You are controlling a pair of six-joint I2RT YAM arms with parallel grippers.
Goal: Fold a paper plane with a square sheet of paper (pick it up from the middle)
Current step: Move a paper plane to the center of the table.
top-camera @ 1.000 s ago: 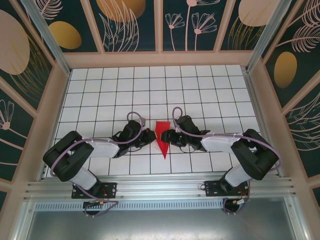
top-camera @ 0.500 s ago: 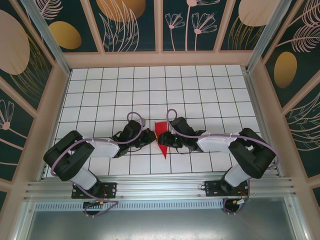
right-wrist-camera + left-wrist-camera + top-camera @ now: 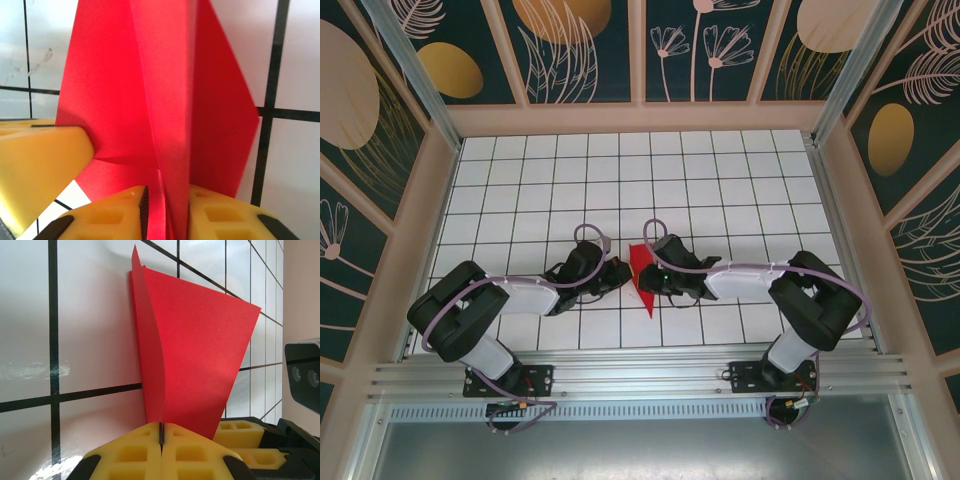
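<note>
Near the middle of the gridded table (image 3: 720, 180), closer to the arm bases, the red sheet of paper (image 3: 640, 265) lies as a creased wedge with its point toward the bases. Both grippers meet at it from opposite sides.

Left gripper (image 3: 161, 432): jaws fully closed, yellow pads pressed together. One edge of the sheet (image 3: 195, 355) rises out of the seam between them, with a loose flap curling up on its left.

Right gripper (image 3: 167, 200): jaws narrow. A raised fold of the sheet (image 3: 150, 90) stands in the gap, near the right pad, with space still left to the left pad. A pad of the left gripper sits at the sheet's left edge in this view.
</note>
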